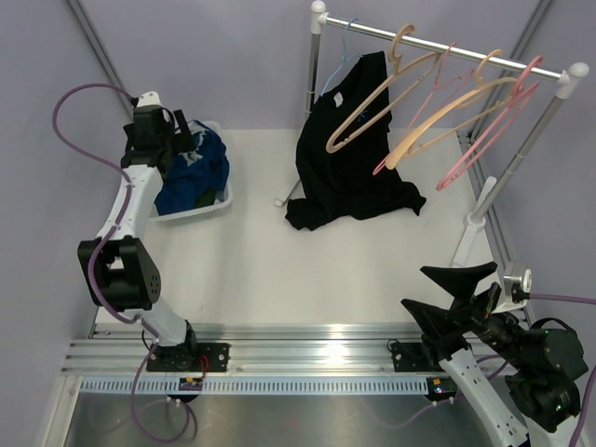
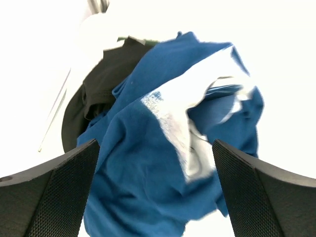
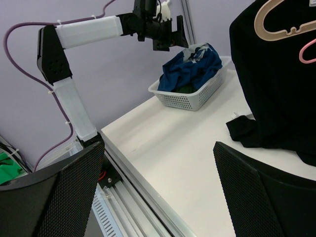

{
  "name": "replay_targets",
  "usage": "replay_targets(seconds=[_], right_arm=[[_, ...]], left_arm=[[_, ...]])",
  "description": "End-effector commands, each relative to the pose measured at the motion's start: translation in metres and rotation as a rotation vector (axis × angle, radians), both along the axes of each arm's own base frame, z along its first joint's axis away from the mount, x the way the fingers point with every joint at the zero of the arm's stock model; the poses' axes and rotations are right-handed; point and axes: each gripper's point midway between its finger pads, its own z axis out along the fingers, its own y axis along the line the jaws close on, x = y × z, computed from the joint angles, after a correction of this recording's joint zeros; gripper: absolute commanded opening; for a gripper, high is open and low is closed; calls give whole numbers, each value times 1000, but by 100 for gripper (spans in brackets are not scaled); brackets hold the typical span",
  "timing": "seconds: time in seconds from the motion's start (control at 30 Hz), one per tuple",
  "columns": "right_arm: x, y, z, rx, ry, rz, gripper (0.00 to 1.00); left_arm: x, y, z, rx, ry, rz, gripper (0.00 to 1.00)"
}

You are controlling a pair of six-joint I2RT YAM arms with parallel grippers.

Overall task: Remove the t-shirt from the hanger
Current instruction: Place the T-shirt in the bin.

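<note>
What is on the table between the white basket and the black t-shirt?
Mostly bare table. In the top view only the rack's foot pokes out beside the black t-shirt, apart from the white basket. The right wrist view shows bare table too.

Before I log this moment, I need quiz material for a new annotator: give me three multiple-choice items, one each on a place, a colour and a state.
1. Where is the blue t-shirt?
A. in the white basket
B. on a pink hanger
C. spread flat on the table

2. What colour is the t-shirt hanging on the rack?
A. red
B. black
C. white

3. How is the left gripper?
A. shut on cloth
B. open above the basket
C. out of view

Answers: 1 A, it lies bunched in the basket; 2 B, the black t-shirt hangs from the rail; 3 B, its fingers stand wide apart over the shirt.
</note>
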Motion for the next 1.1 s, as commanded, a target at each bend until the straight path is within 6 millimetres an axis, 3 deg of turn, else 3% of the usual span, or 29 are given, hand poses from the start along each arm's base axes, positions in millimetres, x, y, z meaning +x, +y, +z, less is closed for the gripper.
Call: replay_targets(seconds=[0.0,0.07,0.13,0.17,0.27,0.3,0.37,0.4,0.43,0.5,0.57,0.63,0.67,0.73,0.83,0.97,1.07], right_arm=[[-3,1,1,-12,-26,14,100],[-4,1,1,-9,-29,13,100],[-4,0,1,-7,-29,13,100],[-5,1,1,-7,-31,15,99],[-4,1,1,-9,-28,16,100],[-4,2,1,-11,-26,20,99],[-5,2,2,-9,-30,25,99],[-5,3,2,-9,-30,30,100],[-5,3,2,-9,-31,28,100],[-4,3,0,-10,-26,27,99],[-4,3,0,-12,-24,25,100],[-5,5,0,-8,-26,40,99],[-8,6,1,-9,-28,56,99],[-9,8,1,-6,-29,68,99],[-6,13,-1,-16,-7,89,99],[-11,13,2,2,-19,108,99],[-11,12,2,-1,-21,99,99]], left_arm=[[-4,-13,60,-45,-137,-40,99],[-5,-16,73,-62,-171,-51,98],[-2,-29,88,-87,-211,-118,90],[2,-33,95,-98,-236,-142,64],[13,-51,101,-175,-271,-215,26],[22,-58,95,-203,-267,-248,0],[34,-66,98,-243,-275,-274,0],[44,-72,82,-263,-243,-302,0],[49,-74,84,-271,-248,-312,0],[58,-80,67,-297,-216,-329,0],[68,-80,33,-321,-147,-317,0],[73,-67,11,-275,-104,-262,0],[74,-60,-11,-255,-63,-223,0],[73,-33,-33,-180,-23,-106,0],[68,-8,-86,-126,97,-13,0],[54,3,-133,-128,210,58,0],[49,-2,-161,-179,255,60,0]])
